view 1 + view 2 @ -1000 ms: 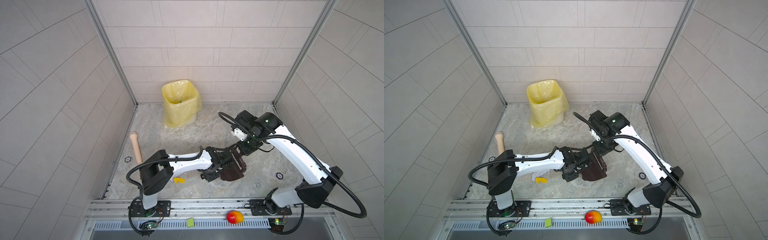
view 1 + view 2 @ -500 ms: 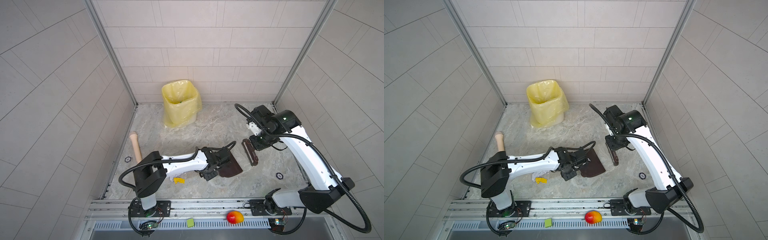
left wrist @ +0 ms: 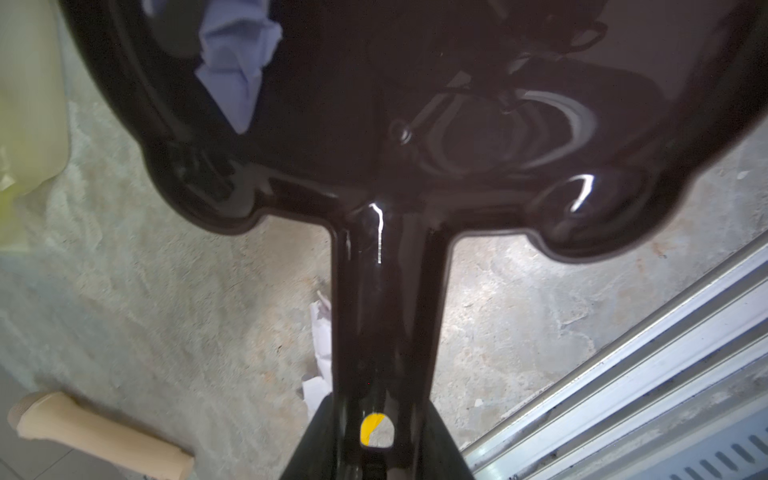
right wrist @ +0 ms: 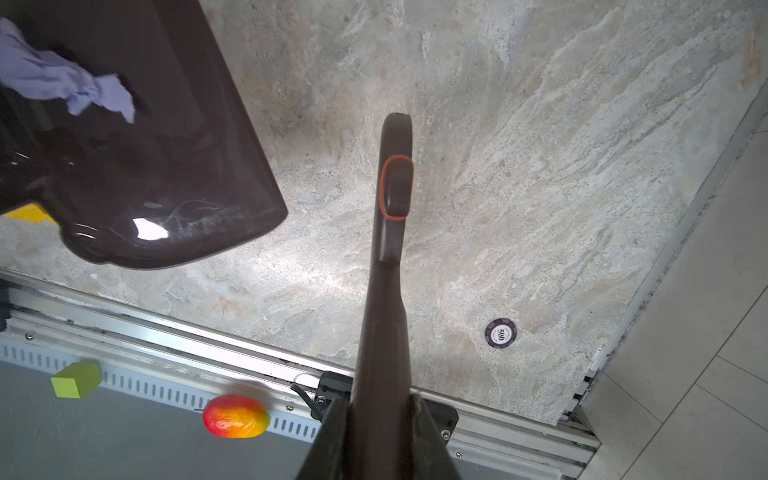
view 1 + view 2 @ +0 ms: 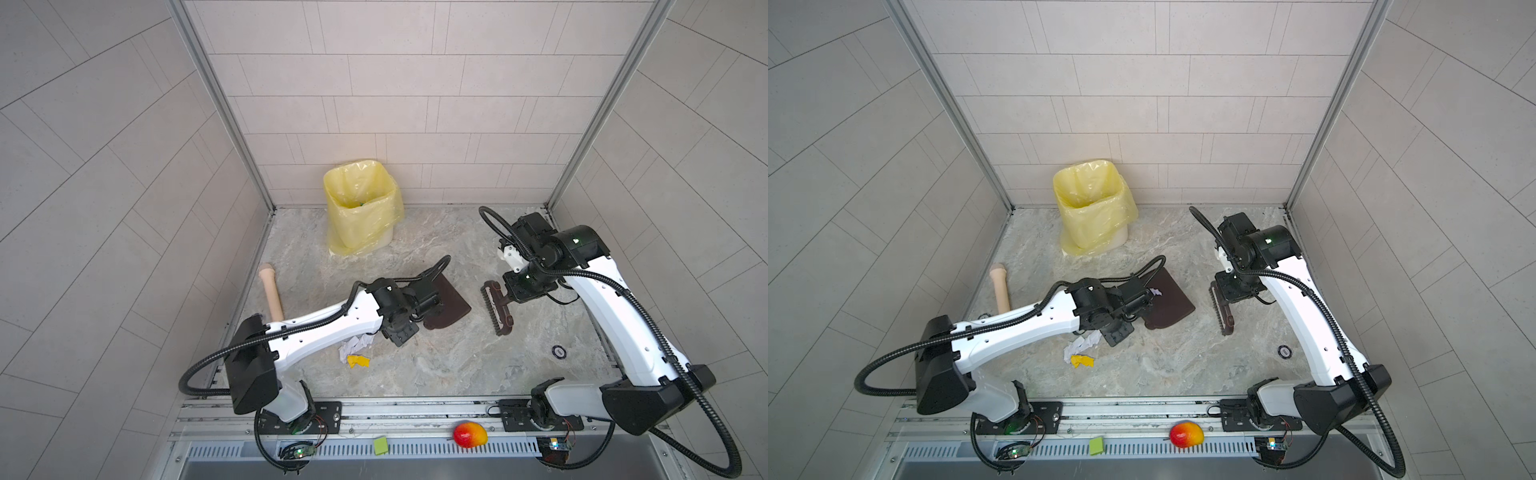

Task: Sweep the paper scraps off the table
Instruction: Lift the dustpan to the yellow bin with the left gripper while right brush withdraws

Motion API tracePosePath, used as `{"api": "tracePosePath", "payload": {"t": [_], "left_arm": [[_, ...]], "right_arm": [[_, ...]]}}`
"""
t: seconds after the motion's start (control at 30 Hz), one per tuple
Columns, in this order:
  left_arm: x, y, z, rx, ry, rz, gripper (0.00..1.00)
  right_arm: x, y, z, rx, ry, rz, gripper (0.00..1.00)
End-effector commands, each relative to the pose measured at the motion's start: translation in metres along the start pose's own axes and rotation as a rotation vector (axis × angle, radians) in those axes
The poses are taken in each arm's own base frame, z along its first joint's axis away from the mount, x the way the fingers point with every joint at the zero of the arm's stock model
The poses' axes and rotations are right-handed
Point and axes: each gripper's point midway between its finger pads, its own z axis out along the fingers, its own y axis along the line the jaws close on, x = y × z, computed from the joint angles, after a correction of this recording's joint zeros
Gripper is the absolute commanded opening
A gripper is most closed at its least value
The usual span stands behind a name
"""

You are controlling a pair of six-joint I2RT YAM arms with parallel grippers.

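My left gripper (image 5: 422,305) (image 5: 1134,304) (image 3: 377,413) is shut on the handle of a dark brown dustpan (image 5: 448,307) (image 5: 1170,306) (image 3: 374,124) near the middle of the table (image 5: 436,374). One lavender paper scrap (image 5: 1156,291) (image 3: 239,70) (image 4: 62,79) lies inside the pan. White paper scraps (image 5: 355,345) (image 5: 1081,344) and a yellow scrap (image 5: 358,361) (image 5: 1081,360) lie on the table beside my left forearm. My right gripper (image 5: 512,291) (image 5: 1230,291) (image 4: 380,411) is shut on a brown brush (image 5: 496,312) (image 5: 1221,311) (image 4: 390,249), held apart from the pan, to its right.
A bin with a yellow liner (image 5: 359,216) stands at the back left. A wooden handle (image 5: 272,295) lies along the left wall. A poker chip (image 5: 559,351) sits at the front right. A mango (image 5: 469,434) and a green block (image 5: 380,445) rest on the front rail.
My right arm has swung the brush away from the dustpan's mouth to the right. My left gripper and the dustpan have shifted a little toward the back.
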Motion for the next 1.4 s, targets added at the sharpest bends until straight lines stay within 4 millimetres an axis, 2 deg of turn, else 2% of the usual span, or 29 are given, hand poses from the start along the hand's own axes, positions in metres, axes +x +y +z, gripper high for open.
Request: {"api": "tracePosePath", "payload": {"t": [0.0, 0.5, 0.73, 0.9, 1.13, 1.37], "left_arm": [[0.017, 0.036, -0.03, -0.08, 0.02, -0.094, 0.0], [0.069, 0.159, -0.09, -0.277, 0.003, -0.418, 0.0], [0.082, 0.202, -0.114, -0.326, -0.03, -0.521, 0.0], [0.095, 0.229, -0.121, -0.361, -0.017, -0.58, 0.0], [0.092, 0.264, -0.127, -0.376, -0.037, -0.632, 0.0], [0.068, 0.303, -0.128, -0.383, -0.082, -0.676, 0.0]], "right_arm": [[-0.003, 0.001, -0.006, -0.023, -0.04, -0.004, 0.0], [-0.015, 0.013, -0.004, -0.106, -0.074, -0.006, 0.0], [-0.013, 0.017, 0.0, -0.134, -0.08, -0.001, 0.0], [-0.01, 0.017, 0.001, -0.139, -0.079, 0.005, 0.0], [-0.008, 0.015, -0.001, -0.14, -0.078, 0.009, 0.0], [-0.006, 0.015, -0.003, -0.145, -0.077, 0.012, 0.0]]}}
